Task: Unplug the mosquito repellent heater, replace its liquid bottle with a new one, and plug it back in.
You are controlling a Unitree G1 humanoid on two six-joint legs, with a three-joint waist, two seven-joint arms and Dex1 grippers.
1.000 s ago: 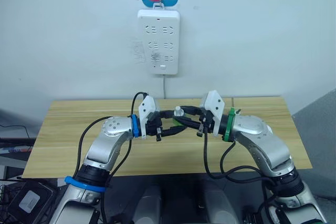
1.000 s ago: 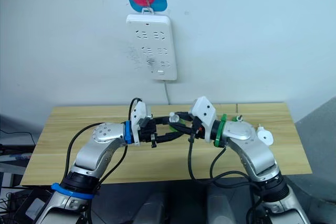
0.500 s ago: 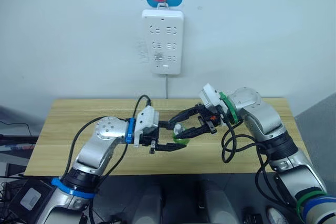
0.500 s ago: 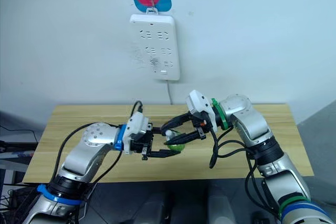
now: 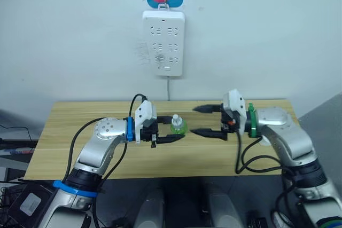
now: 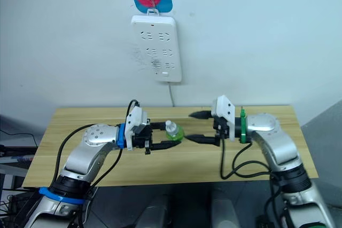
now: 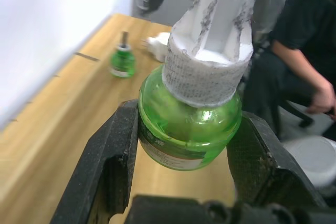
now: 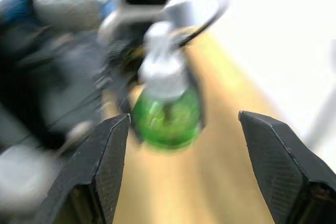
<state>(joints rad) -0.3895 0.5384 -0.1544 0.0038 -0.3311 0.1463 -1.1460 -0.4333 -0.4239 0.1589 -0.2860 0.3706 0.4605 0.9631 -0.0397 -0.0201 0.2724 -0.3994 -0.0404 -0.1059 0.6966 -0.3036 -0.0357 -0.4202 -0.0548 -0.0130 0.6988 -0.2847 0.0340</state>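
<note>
The left gripper (image 5: 170, 132) pinches the new bottle (image 5: 178, 126) by its round green belly, one black finger on each side, white cap (image 7: 210, 72) upright and clear of the pads. It holds the bottle well above the worktop (image 5: 80, 148), near the middle and a little toward the back edge. The right gripper (image 5: 206, 120) hangs just beside it with its fingers spread wide, holding nothing and touching nothing, the bottle in line with the gap between them. The step in hand looks like uncapping: the left should keep the belly firmly squeezed and upright, while the right closes on the cap alone and turns without dragging the bottle sideways. The old wick bottle (image 7: 123, 60) and the white heater (image 7: 157, 45) sit together farther along the worktop, toward its right end.
</note>
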